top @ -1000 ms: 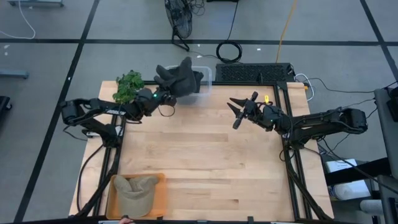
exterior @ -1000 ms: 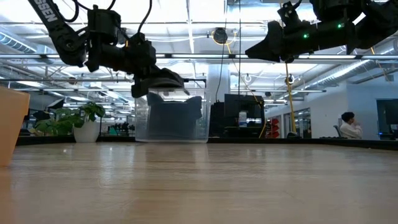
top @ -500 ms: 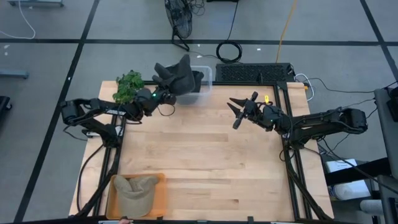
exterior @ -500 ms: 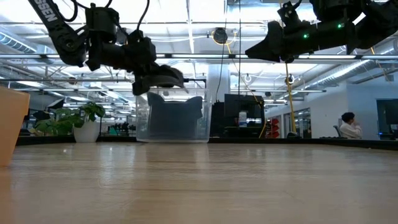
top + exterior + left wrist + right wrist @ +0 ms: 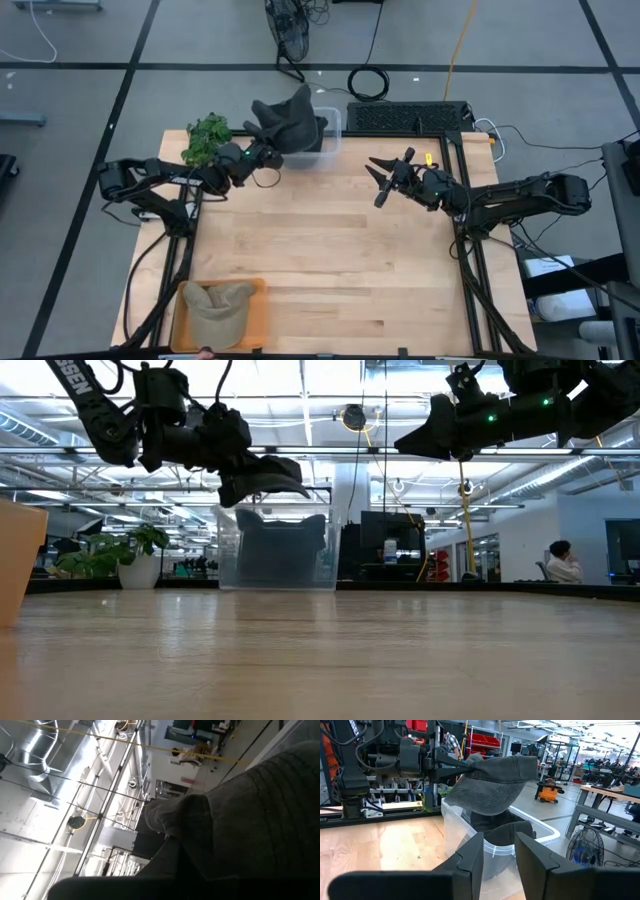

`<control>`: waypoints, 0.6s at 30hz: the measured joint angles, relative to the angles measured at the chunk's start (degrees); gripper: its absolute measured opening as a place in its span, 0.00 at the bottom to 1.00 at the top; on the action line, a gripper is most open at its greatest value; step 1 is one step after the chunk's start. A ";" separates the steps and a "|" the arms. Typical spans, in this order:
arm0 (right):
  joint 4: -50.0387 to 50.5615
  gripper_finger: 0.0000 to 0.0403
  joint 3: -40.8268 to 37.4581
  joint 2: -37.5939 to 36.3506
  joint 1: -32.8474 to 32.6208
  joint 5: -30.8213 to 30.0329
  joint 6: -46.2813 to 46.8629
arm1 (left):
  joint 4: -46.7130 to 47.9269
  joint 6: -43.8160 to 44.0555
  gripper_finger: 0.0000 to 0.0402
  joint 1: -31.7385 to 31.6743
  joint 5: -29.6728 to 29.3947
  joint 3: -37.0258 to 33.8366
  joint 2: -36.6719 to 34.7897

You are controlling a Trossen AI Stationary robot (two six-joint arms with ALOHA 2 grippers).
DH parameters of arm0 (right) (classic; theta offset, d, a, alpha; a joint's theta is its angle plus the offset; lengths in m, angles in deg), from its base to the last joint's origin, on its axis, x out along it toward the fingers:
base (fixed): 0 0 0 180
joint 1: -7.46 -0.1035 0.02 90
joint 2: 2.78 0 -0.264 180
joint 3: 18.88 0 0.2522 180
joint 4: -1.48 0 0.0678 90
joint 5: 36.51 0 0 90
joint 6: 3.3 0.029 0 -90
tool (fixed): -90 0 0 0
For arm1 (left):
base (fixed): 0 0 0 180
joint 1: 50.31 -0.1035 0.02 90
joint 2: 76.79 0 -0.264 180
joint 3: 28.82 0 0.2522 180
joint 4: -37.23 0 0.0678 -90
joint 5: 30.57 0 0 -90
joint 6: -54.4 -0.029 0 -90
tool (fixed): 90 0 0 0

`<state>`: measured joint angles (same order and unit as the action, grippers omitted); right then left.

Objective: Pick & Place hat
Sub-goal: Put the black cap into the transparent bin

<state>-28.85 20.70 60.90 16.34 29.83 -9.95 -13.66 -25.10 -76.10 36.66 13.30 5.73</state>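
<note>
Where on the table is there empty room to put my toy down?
The big bare middle of the wooden table is free, between the tan hat on its orange tray and the right pincer. It is crowded around the clear bin, where the left pincer holds a dark hat.

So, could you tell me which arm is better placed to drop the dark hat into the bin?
Left: its gripper already holds the dark hat above the clear bin.

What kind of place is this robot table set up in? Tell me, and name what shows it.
Probably an open-plan robotics lab or industrial workshop. Beyond the wooden table, the low view shows exposed ceiling ducts and a person seated at a workstation; the right wrist view shows red storage bins on shelving.
</note>
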 joint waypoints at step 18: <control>0.22 0.22 0.00 0.00 0.02 -0.02 -0.04 | -3.04 0.32 0.01 -1.11 -0.68 0.02 1.16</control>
<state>-28.63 20.70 60.90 16.37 29.81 -10.00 -16.71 -24.78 -77.21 35.98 13.32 6.89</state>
